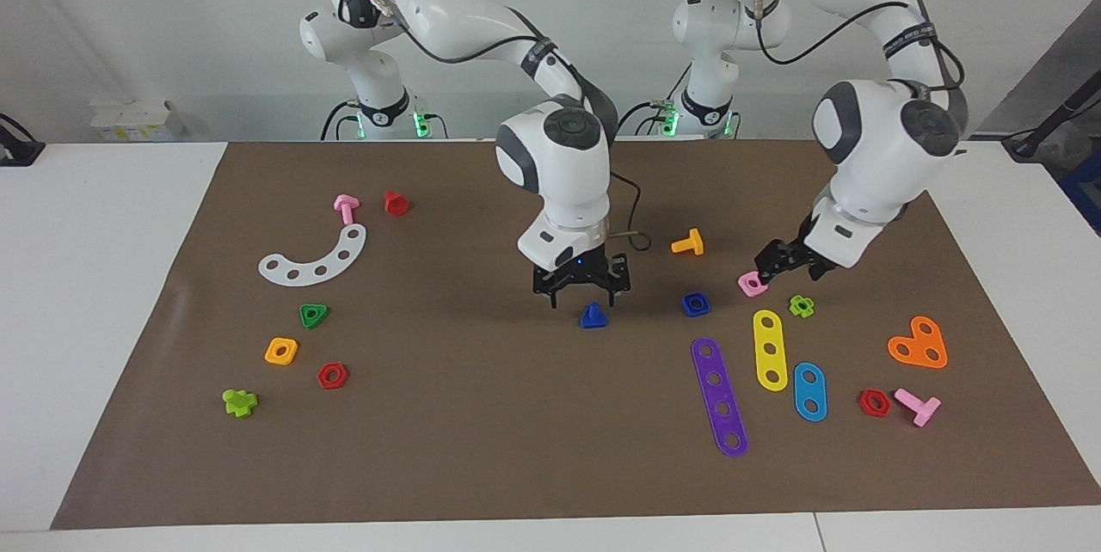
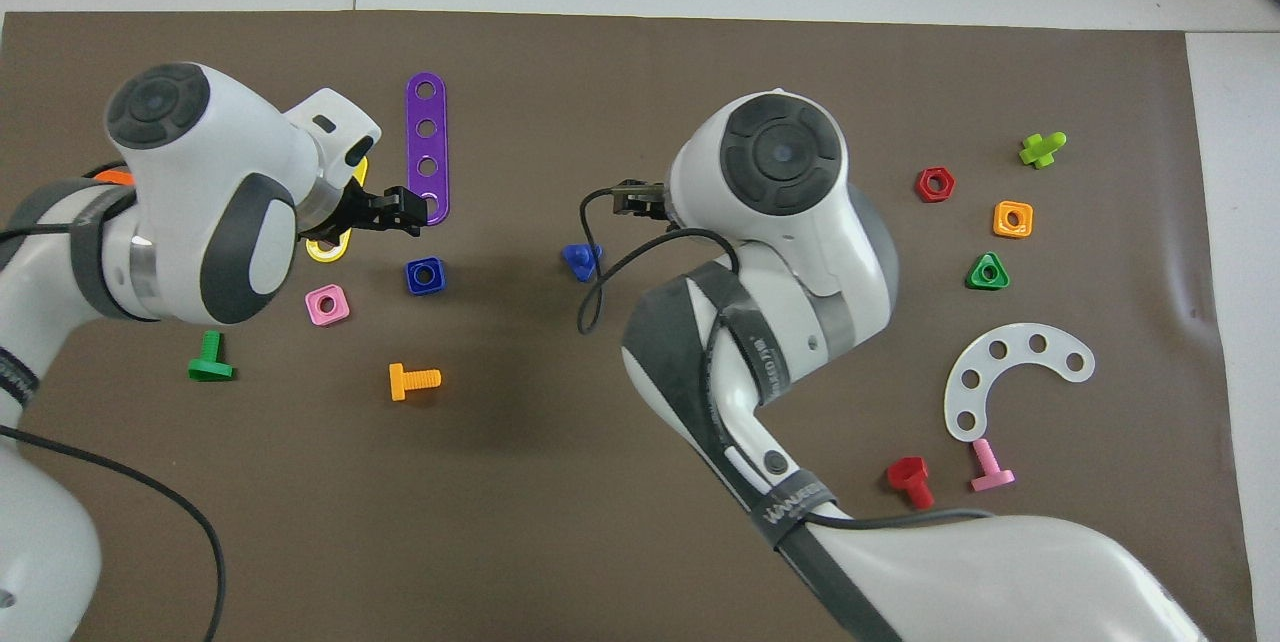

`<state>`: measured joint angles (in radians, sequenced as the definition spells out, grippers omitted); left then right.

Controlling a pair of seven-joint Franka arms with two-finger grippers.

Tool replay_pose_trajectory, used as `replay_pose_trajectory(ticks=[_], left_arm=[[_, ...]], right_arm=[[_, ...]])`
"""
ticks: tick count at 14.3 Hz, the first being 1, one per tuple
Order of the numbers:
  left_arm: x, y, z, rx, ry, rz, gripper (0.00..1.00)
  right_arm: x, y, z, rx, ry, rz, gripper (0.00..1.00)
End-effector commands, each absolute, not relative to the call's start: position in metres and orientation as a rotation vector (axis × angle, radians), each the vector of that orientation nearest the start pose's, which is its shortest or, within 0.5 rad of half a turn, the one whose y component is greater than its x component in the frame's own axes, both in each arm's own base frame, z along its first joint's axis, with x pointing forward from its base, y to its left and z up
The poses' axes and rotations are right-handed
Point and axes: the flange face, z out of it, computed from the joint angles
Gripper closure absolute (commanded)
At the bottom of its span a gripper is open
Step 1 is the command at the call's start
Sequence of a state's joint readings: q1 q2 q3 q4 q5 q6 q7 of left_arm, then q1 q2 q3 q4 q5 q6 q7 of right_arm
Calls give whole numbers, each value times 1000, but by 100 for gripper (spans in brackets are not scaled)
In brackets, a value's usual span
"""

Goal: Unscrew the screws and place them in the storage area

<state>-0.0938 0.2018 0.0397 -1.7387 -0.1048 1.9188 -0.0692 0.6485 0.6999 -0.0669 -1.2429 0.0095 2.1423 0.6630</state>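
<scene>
A blue screw (image 1: 593, 315) with a triangular head lies loose on the brown paper near the table's middle; it also shows in the overhead view (image 2: 580, 260). My right gripper (image 1: 583, 294) hangs open well above the paper beside this screw and holds nothing. The storage area, marked by the white curved strip (image 1: 314, 260) and the green triangular nut (image 1: 314, 315), lies toward the right arm's end. My left gripper (image 1: 765, 270) is high above the paper near the pink square nut (image 1: 753, 284), beside the blue square nut (image 1: 696, 303).
Purple (image 1: 720, 397), yellow (image 1: 770, 349) and blue (image 1: 809, 391) strips and an orange heart plate (image 1: 919, 344) lie toward the left arm's end. An orange screw (image 1: 688, 243) lies nearer the robots. Orange (image 1: 281, 351) and red (image 1: 332, 376) nuts lie by the storage area.
</scene>
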Motion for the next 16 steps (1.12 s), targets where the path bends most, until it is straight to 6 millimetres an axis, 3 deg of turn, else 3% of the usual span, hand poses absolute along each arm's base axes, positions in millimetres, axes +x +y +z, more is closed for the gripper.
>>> replay_pose_trajectory(ticks=[1, 3, 7, 9, 12, 13, 16], left_arm=[[600, -15, 486, -3232, -89, 65, 0], [593, -8, 516, -3199, -79, 68, 0], [586, -10, 587, -3185, -65, 107, 0], [581, -15, 598, -3179, -47, 131, 0], [575, -27, 617, -3091, 2, 153, 0], [573, -42, 617, -3072, 44, 156, 0], [573, -47, 621, -3073, -30, 106, 0]], right_arm=[[634, 444, 358, -3012, 86, -325, 0], [618, 453, 343, -3032, 36, -290, 5], [594, 450, 323, -3074, -68, -206, 38], [592, 447, 320, -3082, -91, -194, 47], [594, 448, 322, -3067, -94, -231, 48], [594, 448, 319, -3062, -95, -242, 48], [591, 447, 315, -3069, -95, -228, 54]])
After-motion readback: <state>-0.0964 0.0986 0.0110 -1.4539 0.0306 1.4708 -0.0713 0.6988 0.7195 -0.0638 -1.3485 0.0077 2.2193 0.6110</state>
